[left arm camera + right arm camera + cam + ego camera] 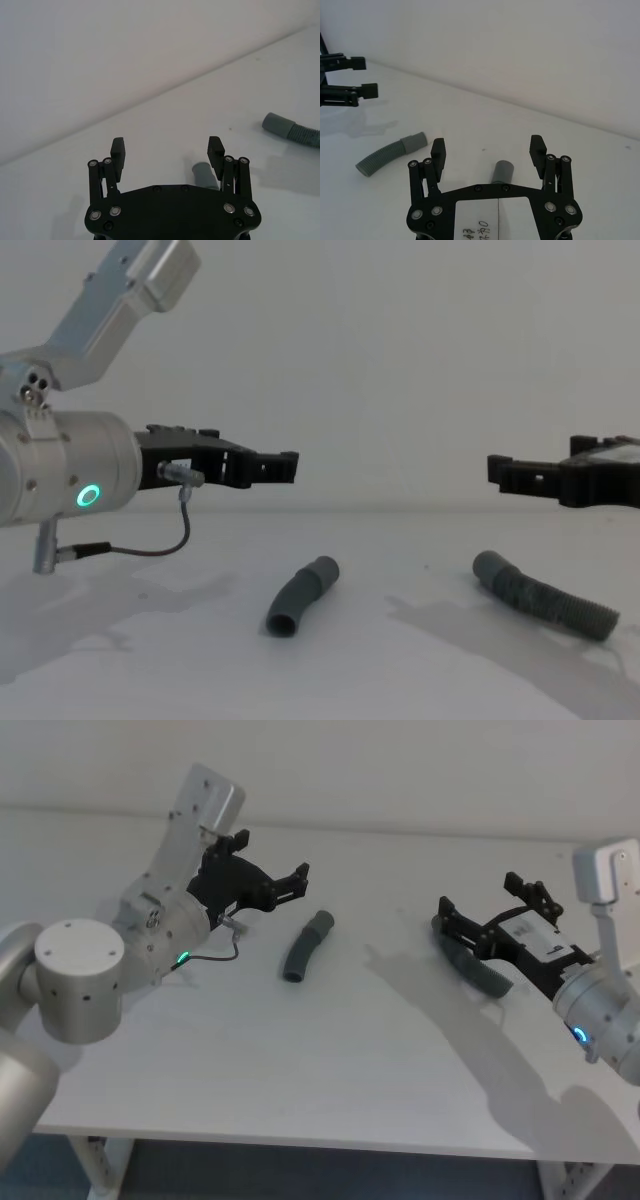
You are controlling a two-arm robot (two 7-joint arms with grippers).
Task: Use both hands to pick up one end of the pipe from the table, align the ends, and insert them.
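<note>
Left tool (166,147) open, hovering; short piece (305,948) lies on counter (330,1060) just ahead, below it. Right tool (489,145) open above corrugated hose (545,598). Both look light; hose likely flexes, so grip near smooth cuff (276,124).

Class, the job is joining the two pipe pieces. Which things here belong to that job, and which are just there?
Belong: short bent dark grey tube piece; longer dark grey ribbed hose; open black left end effector; open black right end effector; matte white table.
Just there: thin dark cable looping from the left arm; plain pale wall behind.
</note>
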